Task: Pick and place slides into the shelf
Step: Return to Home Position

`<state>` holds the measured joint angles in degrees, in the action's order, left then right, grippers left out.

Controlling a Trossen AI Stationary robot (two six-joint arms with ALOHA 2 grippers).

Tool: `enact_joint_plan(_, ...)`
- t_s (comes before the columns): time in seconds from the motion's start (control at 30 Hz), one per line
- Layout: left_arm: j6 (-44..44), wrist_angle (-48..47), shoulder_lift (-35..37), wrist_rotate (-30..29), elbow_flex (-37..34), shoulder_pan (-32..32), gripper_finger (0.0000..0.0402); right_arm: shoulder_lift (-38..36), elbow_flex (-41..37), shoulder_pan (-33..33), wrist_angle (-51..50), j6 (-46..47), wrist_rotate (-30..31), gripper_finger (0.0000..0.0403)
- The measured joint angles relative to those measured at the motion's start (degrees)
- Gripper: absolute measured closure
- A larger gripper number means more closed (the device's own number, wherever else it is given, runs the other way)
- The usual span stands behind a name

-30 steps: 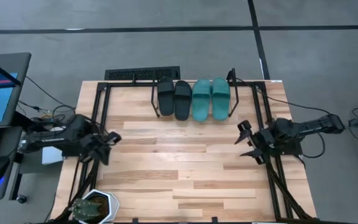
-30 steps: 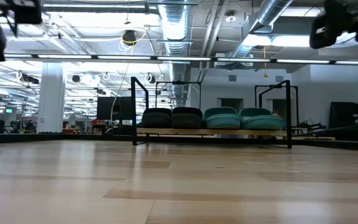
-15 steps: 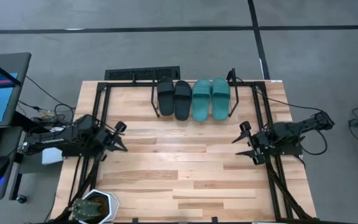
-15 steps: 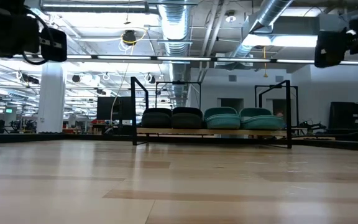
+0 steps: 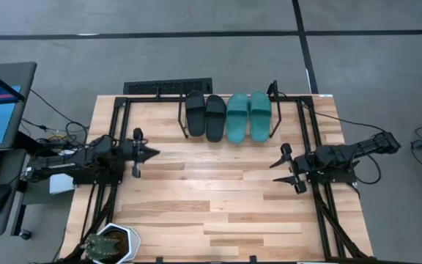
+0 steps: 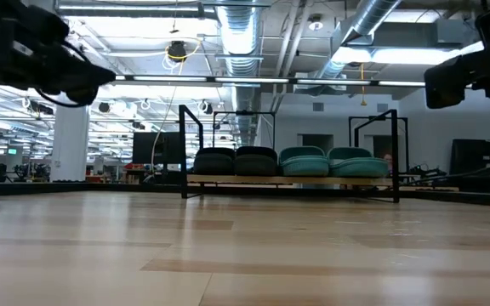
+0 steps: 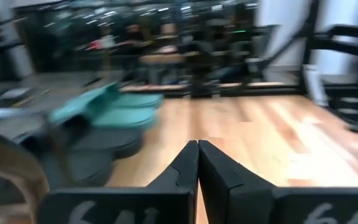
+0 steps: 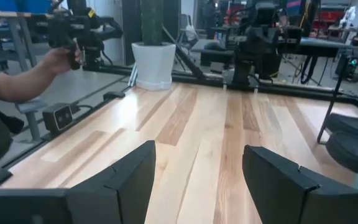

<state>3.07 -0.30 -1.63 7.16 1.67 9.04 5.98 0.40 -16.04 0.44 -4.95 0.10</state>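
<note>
Left tool (image 5: 150, 152) pinched shut and right tool (image 5: 283, 168) spread wide hang empty over the worktop (image 5: 196, 202), well apart from two black slides (image 5: 215, 117) and two teal slides (image 5: 238, 117) lined up on the shelf (image 5: 274, 94), seemingly soft, light sandals best gripped by the strap.

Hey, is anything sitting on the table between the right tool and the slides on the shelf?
Nothing visible. Only bare table lies between the open right tool, near the right edge, and the four slides lined up on the shelf. The left tool, shut, hangs near the left edge.
</note>
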Motion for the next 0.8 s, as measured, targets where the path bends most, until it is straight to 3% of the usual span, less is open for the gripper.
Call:
enact_joint_plan(0.17,-3.0,-0.7,0.0,-6.7,0.0,0.0,0.0401,0.9,0.0,0.2,0.0,0.0,0.0,0.0177)
enact_joint_plan(0.5,-3.0,-0.7,0.0,-6.5,0.0,0.0,0.0401,0.9,0.0,0.2,0.0,0.0,0.0,0.0177)
enact_joint_plan(0.8,2.9,-0.7,0.0,-6.5,0.0,0.0,0.0401,0.9,0.0,0.2,-0.1,0.0,0.0,0.0177)
